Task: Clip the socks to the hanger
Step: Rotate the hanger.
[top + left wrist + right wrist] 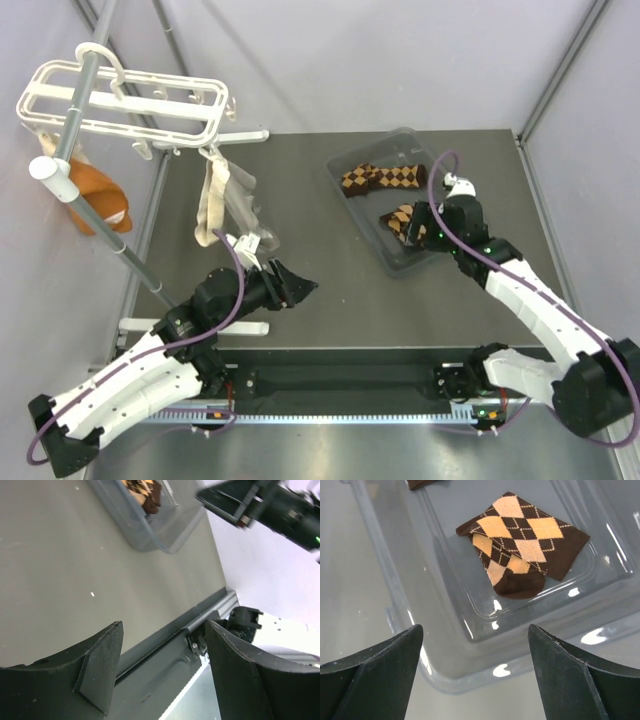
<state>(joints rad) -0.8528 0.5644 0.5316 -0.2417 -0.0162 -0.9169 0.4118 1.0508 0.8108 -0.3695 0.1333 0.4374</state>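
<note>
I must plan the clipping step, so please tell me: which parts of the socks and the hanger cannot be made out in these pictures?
Top view: the right claw covers part of the nearer sock.
Right wrist view: the upper edge cuts off the farther sock.
Top view: the clips on the hanger are too small to judge open or shut.

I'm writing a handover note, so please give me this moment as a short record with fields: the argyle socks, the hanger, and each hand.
argyle socks: both in the clear tray; near sock folded, far sock laid out; neither clipped
hanger: on the grey pole at the far left; an orange sock and a beige sock hang below it
left hand: open, empty, over bare table
right hand: open, empty, above the near sock
status: no argyle sock picked up yet
</note>
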